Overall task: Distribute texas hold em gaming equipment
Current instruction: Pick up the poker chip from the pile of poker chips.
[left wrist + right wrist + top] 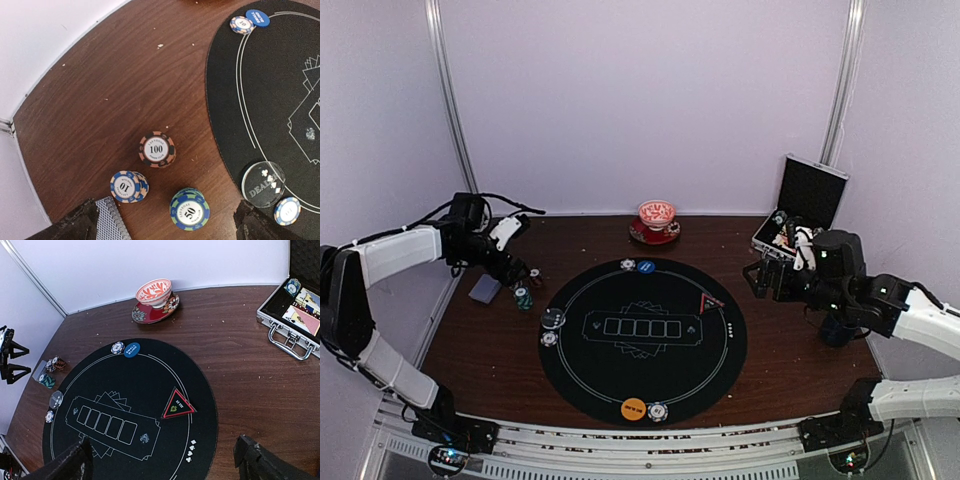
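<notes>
The brown wooden worktop (480, 350) sits inside plain pale walls, with a round black mat (610, 375) in the middle. My left fingers (515, 266) are spread wide and hold nothing. They hang over three small piles of striped poker chips: a black-and-orange pile (157, 149), a blue-and-white pile (128, 186) and a teal pile (189, 209). A stack of grey-blue-backed playing cards (111, 222) lies just beside them. A clear round disc (263, 183) rests on the mat's left edge, a blue round disc (257, 18) at its far edge, an orange round disc (634, 409) at its near edge. My right fingers (757, 276) are wide open and empty too, near the silver-edged black case (812, 192), which stands open.
</notes>
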You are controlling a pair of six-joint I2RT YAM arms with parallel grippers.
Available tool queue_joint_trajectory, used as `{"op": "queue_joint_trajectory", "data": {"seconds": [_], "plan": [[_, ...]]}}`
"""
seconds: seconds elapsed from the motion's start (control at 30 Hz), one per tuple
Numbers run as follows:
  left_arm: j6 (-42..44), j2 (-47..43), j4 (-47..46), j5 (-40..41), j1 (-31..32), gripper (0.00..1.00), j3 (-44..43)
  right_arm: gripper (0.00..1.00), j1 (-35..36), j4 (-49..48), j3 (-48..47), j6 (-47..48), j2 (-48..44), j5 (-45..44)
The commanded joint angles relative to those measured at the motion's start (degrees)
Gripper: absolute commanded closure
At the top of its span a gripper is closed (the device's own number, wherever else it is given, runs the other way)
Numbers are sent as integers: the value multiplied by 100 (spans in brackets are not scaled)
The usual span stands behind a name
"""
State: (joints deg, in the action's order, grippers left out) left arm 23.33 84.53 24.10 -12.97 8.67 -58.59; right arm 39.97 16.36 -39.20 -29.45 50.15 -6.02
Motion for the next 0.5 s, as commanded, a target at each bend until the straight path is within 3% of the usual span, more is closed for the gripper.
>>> {"op": "queue_joint_trajectory", "data": {"seconds": [0.0, 0.47], "plan": [[384, -113, -8, -219, -18, 2, 263, 0, 267, -212, -52, -38, 81, -723], [577, 117, 246, -193, -14, 9, 440, 0, 1530, -572, -19, -25, 930, -2176]]}}
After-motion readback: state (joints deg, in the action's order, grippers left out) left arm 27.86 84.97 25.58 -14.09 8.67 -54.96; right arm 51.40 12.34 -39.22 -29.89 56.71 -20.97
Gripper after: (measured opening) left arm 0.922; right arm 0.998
